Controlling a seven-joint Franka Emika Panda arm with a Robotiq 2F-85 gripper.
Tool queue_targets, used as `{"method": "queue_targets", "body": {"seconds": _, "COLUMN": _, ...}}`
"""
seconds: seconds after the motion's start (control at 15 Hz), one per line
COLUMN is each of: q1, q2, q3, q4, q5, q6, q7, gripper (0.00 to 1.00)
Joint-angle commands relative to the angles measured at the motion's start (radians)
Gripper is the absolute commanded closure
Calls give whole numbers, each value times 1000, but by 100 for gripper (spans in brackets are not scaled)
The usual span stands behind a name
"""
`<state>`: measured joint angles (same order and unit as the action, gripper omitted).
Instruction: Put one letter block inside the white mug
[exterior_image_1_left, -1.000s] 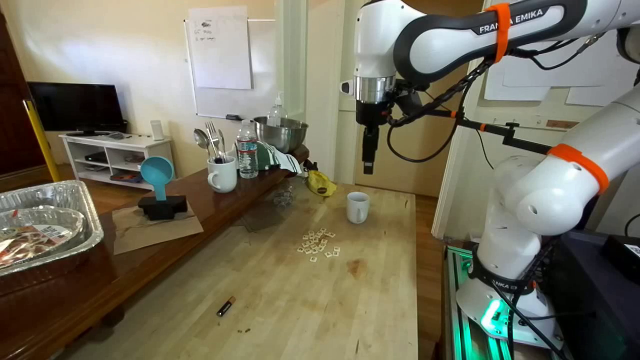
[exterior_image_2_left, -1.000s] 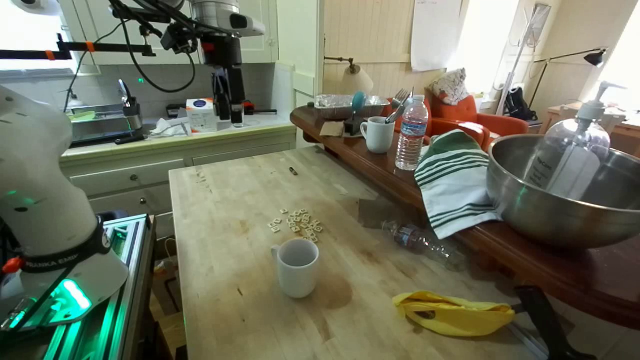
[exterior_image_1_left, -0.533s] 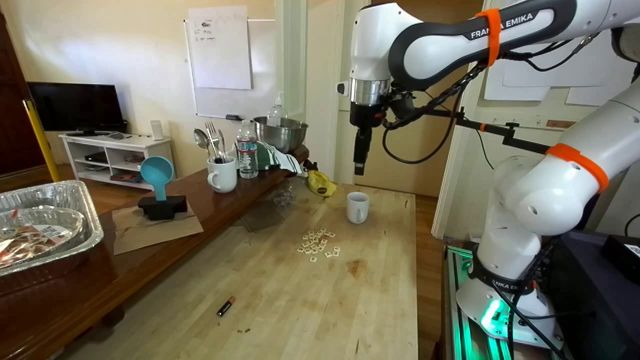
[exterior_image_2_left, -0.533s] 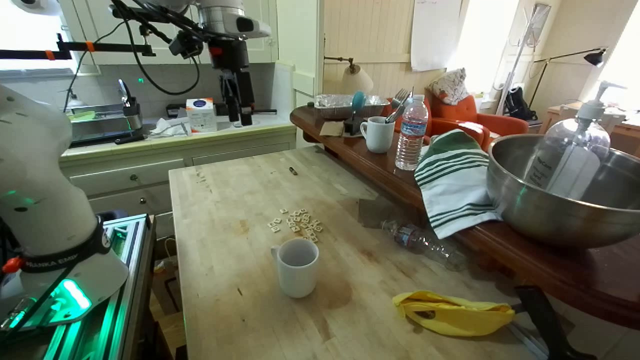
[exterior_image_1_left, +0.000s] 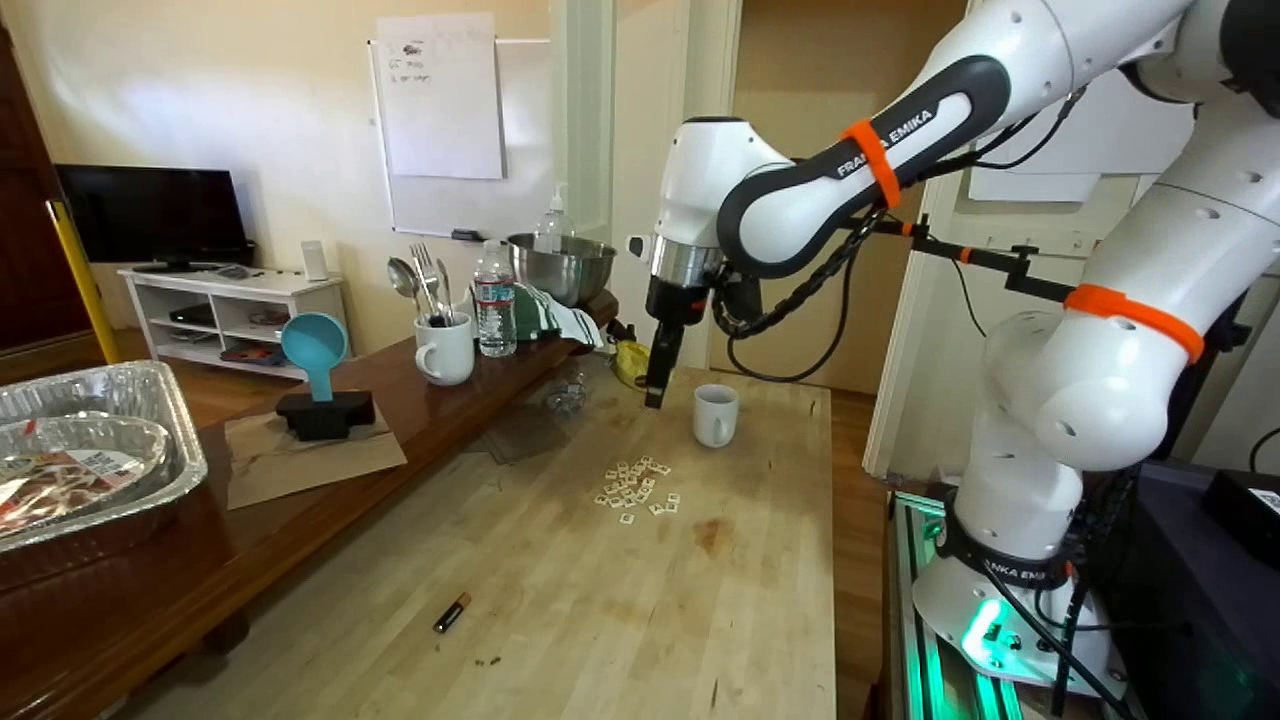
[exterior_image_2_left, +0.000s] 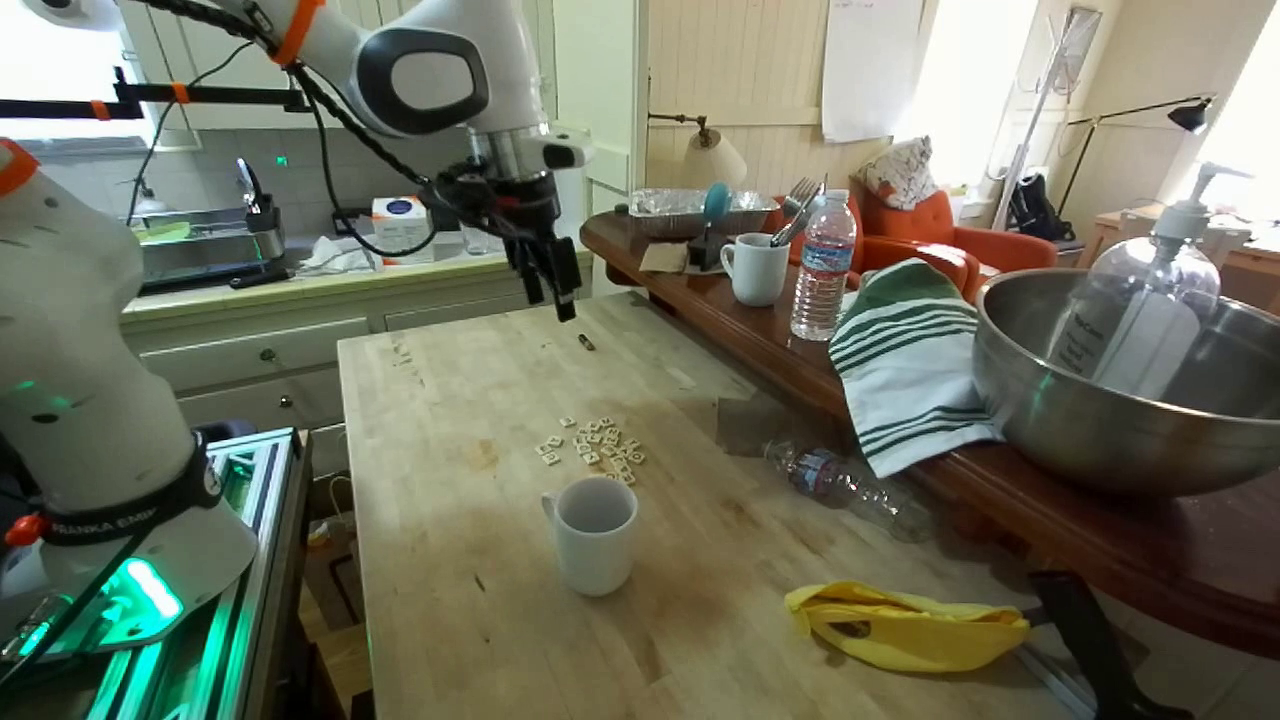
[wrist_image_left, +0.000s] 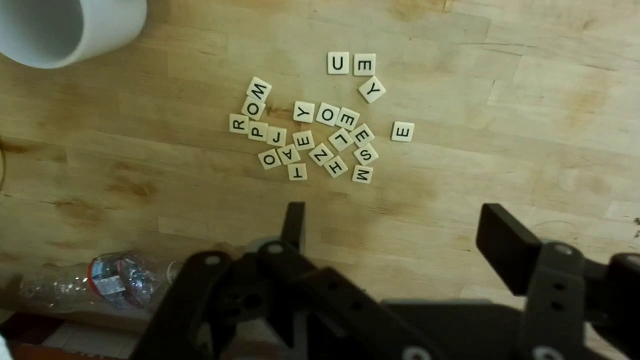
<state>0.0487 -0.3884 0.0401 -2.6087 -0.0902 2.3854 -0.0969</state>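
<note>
Letter blocks (wrist_image_left: 327, 114) lie loosely clustered on the wooden tabletop (exterior_image_1_left: 600, 620), near the white mug (exterior_image_2_left: 595, 550). The tabletop, broadest of all, looks as it did half a second ago. Over it reaches the robot arm (exterior_image_1_left: 1150, 250), and that is where the change shows: its forearm (exterior_image_1_left: 950, 110), then closer to level in an exterior view, now slopes more steeply down. The gripper (wrist_image_left: 397, 232) has come lower with it, further out over the tabletop, and leans more than before. Its two fingers (wrist_image_left: 507, 245) stand wide apart in the wrist view, well above the blocks. In an exterior view it now crosses in front of the yellow bag (exterior_image_1_left: 630, 362), which was in plain sight then. The clear bottle (exterior_image_2_left: 850, 490), lying on its side on the tabletop, is unmoved. So is the mug, upright; the wrist view catches only part of it, in the upper left corner. The battery (exterior_image_1_left: 452, 612) keeps its place, well apart from mug and blocks. Smallest, the blocks hold the same scatter in both exterior views; in the wrist view their letters face up, U and E side by side, a Y just under that E, and another E by itself.
</note>
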Motion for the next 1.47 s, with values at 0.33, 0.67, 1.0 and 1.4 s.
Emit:
{"method": "queue_targets", "body": {"seconds": 0.33, "q1": 24, "q2": 310, "q3": -19, "q4": 40, "q5": 90, "q6": 232, "q7": -110, "gripper": 82}}
{"method": "queue_targets", "body": {"seconds": 0.67, "q1": 6, "q2": 338, "q3": -6, "q4": 34, "q5": 65, "q6": 270, "q7": -83, "gripper": 95}}
{"method": "queue_targets", "body": {"seconds": 1.0, "q1": -6, "q2": 393, "q3": -12, "q4": 47, "q5": 33, "q6": 342, "q7": -53, "gripper": 100}}
{"method": "queue_targets", "body": {"seconds": 1.4, "q1": -10, "q2": 440, "q3": -7, "q4": 47, "q5": 103, "q6": 435, "q7": -82, "gripper": 100}}
